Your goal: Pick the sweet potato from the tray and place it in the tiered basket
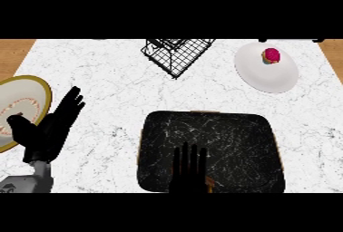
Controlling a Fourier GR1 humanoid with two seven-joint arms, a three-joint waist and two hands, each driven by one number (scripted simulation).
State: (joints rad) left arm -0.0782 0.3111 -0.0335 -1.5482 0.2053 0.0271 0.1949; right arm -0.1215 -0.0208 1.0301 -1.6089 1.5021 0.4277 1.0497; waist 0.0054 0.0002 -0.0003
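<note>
left robot hand (pixel 47 131), right robot hand (pixel 189 176), outstretched

The right robot hand (pixel 189 179) is held over the near part of the tray (pixel 234 131), fingers straight. The left robot hand (pixel 47 133) is seen open, fingers up, overlapping a gold-rimmed plate (pixel 20 97). Beyond the right robot hand a basket (pixel 175 53) is set on the tabletop (pixel 107 72). Further right is a white plate (pixel 268 77) bearing a pink item (pixel 271 55).

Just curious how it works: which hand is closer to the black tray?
Right. The right hand is over the near edge of the tray; the left hand is off to its left, by a gold-rimmed plate.
</note>
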